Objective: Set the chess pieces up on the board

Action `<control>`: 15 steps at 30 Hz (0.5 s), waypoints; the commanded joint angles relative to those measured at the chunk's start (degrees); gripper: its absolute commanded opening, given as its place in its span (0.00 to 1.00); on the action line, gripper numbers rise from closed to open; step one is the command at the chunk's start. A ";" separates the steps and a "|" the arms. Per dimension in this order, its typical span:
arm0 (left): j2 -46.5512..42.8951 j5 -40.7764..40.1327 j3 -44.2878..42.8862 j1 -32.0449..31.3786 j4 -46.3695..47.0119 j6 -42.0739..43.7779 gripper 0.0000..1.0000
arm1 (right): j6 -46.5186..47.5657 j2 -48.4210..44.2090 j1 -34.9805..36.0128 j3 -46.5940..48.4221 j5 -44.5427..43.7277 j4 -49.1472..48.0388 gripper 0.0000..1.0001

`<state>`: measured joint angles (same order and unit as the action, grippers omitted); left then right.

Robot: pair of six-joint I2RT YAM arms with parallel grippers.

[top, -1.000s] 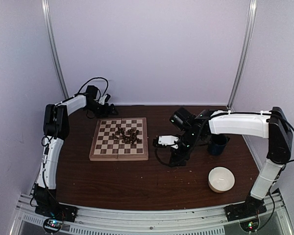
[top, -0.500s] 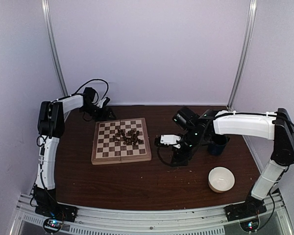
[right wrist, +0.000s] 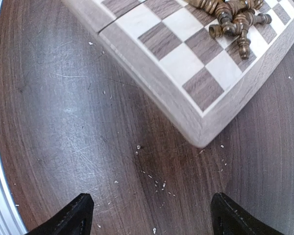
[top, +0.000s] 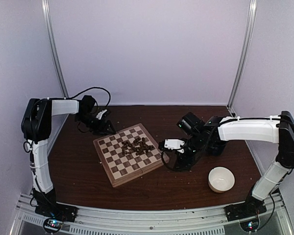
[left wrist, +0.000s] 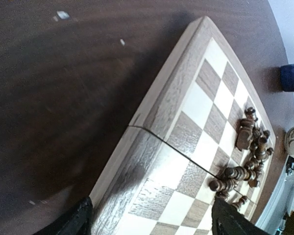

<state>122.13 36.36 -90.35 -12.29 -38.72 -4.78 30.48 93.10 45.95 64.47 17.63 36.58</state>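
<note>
nearest the bases, a small round white bowl (top: 221, 179) is sitting on the dark brown wooden counter (top: 152, 188). beyond it, the square cream-and-brown checkered wooden board (top: 118, 169) is lying skewed, one corner pointing at the right hand (top: 167, 146), whose fingers (right wrist: 74, 215) are spreading wide over bare counter just off that corner. the tiny dark brown turned chess pieces (top: 137, 146) are lying toppled in a heap on the middle squares, leftward of that hand, which looks the nearer one. at the far edge, the left hand (top: 106, 127) is hovering, spread too, the board's pale border lying between its fingers (left wrist: 71, 220).
</note>
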 commanded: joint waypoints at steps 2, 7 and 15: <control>-8.49 4.58 11.59 -3.86 -0.67 -3.12 0.81 | -0.51 -2.85 -0.83 -2.91 -2.61 -4.26 0.87; -17.28 4.21 23.24 -7.93 1.97 -5.90 0.81 | 0.02 -2.40 -2.38 -5.04 -4.56 -6.59 0.87; -28.94 1.13 38.46 -11.51 9.07 -11.71 0.81 | 4.77 0.38 -5.36 -5.23 -8.95 -3.57 0.87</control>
<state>97.56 38.15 -57.47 -22.79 -34.57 -12.43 31.92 92.27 41.74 59.94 12.88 31.99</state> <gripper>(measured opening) 0.809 0.873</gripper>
